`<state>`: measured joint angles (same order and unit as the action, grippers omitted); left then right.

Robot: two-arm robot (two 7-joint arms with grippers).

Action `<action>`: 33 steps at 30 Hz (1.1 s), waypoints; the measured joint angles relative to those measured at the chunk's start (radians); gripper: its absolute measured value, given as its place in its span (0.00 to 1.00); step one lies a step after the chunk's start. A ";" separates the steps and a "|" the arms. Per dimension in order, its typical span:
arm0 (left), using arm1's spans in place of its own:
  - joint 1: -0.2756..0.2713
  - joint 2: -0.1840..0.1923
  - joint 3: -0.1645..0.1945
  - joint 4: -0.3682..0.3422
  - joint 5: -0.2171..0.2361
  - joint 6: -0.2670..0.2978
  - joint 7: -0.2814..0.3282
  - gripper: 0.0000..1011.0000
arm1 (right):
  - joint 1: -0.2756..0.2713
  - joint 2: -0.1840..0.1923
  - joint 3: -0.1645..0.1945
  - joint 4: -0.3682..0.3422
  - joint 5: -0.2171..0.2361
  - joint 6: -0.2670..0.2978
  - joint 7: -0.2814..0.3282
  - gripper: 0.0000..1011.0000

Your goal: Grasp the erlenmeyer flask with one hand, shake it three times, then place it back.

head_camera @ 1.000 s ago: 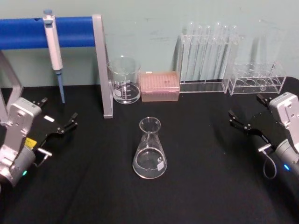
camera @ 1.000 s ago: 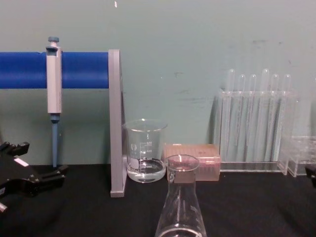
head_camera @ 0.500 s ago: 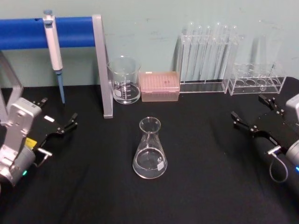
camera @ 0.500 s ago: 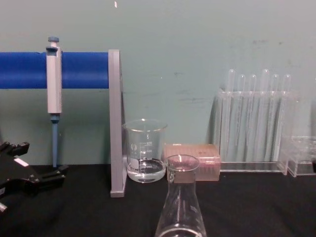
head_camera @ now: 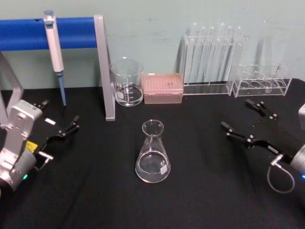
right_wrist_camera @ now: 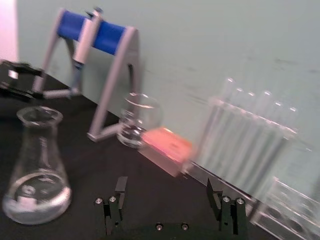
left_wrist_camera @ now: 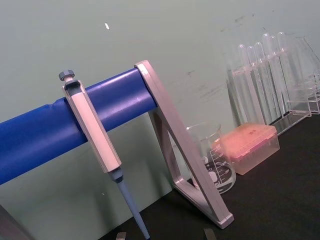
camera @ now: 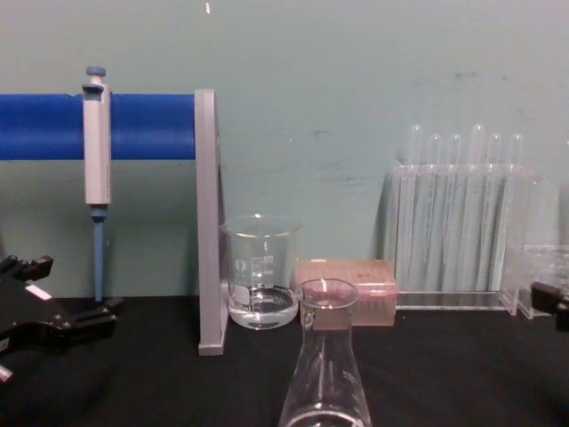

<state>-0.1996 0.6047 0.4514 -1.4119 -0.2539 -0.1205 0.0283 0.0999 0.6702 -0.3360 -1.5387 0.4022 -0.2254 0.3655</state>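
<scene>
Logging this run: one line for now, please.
erlenmeyer flask: upright, untouched | right gripper: open, right of flask | left gripper: open, idle at left

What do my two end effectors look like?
Both are black with two thin fingers. The left end effector carries a small white label, on a boxy grey arm with a yellow sticker. The right end effector has a silver cylindrical wrist and a looped grey cable.

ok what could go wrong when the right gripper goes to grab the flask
The open right gripper sits apart, right of the erlenmeyer flask; closing on the sloped glass could make it slip or tip. Its liquid is unstoppered; shaking may spill. The beaker behind it could be hit. The left gripper is parked.
</scene>
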 joint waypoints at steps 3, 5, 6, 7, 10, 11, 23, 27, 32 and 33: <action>0.000 0.000 0.000 0.000 0.000 0.000 0.000 0.99 | 0.009 -0.007 -0.005 0.005 0.015 -0.007 0.039 0.99; 0.000 0.000 0.000 0.000 0.000 0.000 0.000 0.99 | 0.016 -0.012 -0.009 0.010 0.022 -0.011 0.066 0.99; 0.000 0.000 0.000 0.000 0.000 0.000 0.000 0.99 | 0.023 -0.017 -0.014 0.016 0.027 -0.014 0.090 0.99; 0.000 0.000 0.000 0.000 0.000 0.000 0.000 0.99 | 0.027 -0.020 -0.017 0.019 0.028 -0.016 0.102 0.99; 0.000 0.000 0.000 0.000 0.000 0.000 0.000 0.99 | 0.043 -0.032 -0.030 0.033 0.029 -0.021 0.149 0.99; 0.000 0.000 0.000 0.000 0.000 0.000 0.000 0.99 | 0.043 -0.032 -0.030 0.033 0.029 -0.021 0.149 0.99; 0.000 0.000 0.000 0.000 0.000 0.000 0.000 0.99 | 0.088 -0.076 -0.065 0.078 0.027 -0.016 0.273 0.99; 0.000 0.000 0.000 0.000 0.000 0.000 0.000 0.99 | 0.102 -0.089 -0.078 0.092 0.027 -0.014 0.308 0.99; 0.000 0.000 0.000 0.000 0.000 0.000 0.000 0.99 | 0.123 -0.108 -0.100 0.111 0.034 -0.011 0.348 0.99; 0.000 0.000 0.000 0.000 0.000 0.000 0.000 0.99 | 0.129 -0.113 -0.106 0.115 0.037 -0.011 0.357 0.99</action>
<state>-0.1995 0.6047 0.4514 -1.4119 -0.2539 -0.1205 0.0283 0.2287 0.5570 -0.4421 -1.4235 0.4390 -0.2366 0.7226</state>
